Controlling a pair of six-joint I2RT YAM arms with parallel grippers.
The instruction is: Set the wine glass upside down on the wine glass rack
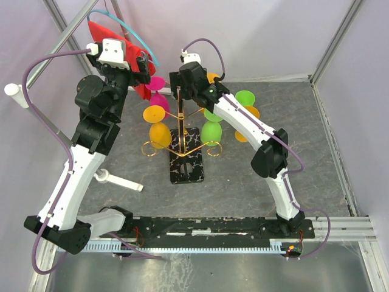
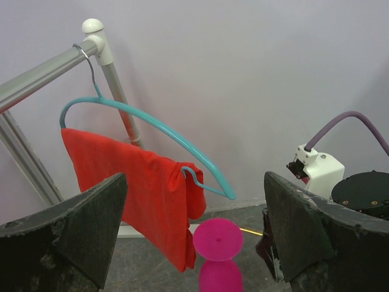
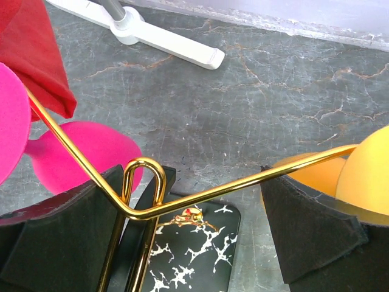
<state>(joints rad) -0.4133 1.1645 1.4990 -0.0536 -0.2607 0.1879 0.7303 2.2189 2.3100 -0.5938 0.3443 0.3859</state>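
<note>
The wine glass rack (image 1: 185, 143), gold wire on a black marbled base (image 1: 186, 163), stands mid-table. A pink wine glass (image 1: 158, 97) hangs upside down at its back left, a yellow-orange one (image 1: 158, 131) at the left, and a green one (image 1: 211, 129) at the right. My left gripper (image 1: 144, 66) is open. In the left wrist view the pink glass's foot (image 2: 217, 239) lies low between the fingers (image 2: 79, 231), apart from both. My right gripper (image 3: 194, 231) is open at the rack's top loop (image 3: 143, 176). A gold arm (image 3: 255, 181) crosses between its pads.
A red cloth (image 2: 127, 182) on a teal hanger (image 2: 152, 125) hangs from a white clothes rail (image 1: 58, 42) at the back left. The rail's foot (image 1: 119, 180) lies on the table. A green glass (image 1: 245, 97) and an orange glass (image 1: 250, 113) are at the right.
</note>
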